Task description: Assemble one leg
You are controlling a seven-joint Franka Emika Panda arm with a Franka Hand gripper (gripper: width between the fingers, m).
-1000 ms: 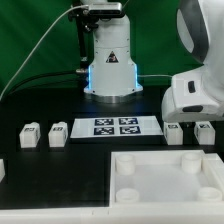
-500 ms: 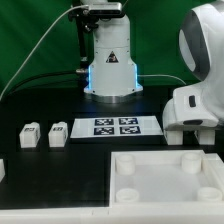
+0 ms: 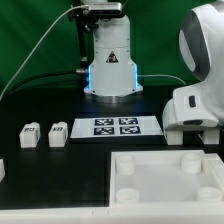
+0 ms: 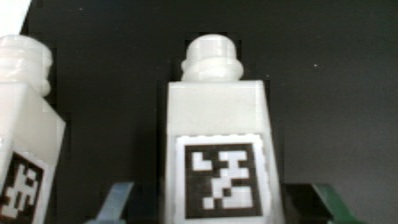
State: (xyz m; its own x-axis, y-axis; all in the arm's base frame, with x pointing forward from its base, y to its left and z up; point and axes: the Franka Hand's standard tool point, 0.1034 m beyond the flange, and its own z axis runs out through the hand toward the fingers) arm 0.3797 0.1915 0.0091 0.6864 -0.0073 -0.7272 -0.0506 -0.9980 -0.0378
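In the wrist view a leg [image 4: 217, 130], a white stubby block with a rounded peg on one end and a black-and-white tag on its face, lies between my fingers. My gripper [image 4: 219, 202] is closed on the leg, with one fingertip [image 4: 121, 196] against each side. A second leg [image 4: 22, 140] lies beside it. In the exterior view the arm's white wrist housing [image 3: 192, 105] is low over the right-hand legs and hides their tops and the fingers. Two more legs [image 3: 29, 133] [image 3: 57, 133] lie at the exterior view's left.
The marker board [image 3: 116, 126] lies in the middle of the black table. The large white tray-like part [image 3: 150, 178] with corner sockets lies in front. The robot base [image 3: 108, 60] stands behind the board, and a cable runs off to its left.
The arm has come down over the two right-hand legs, which now hides their tops in the exterior view. It has stayed still for the last half second.
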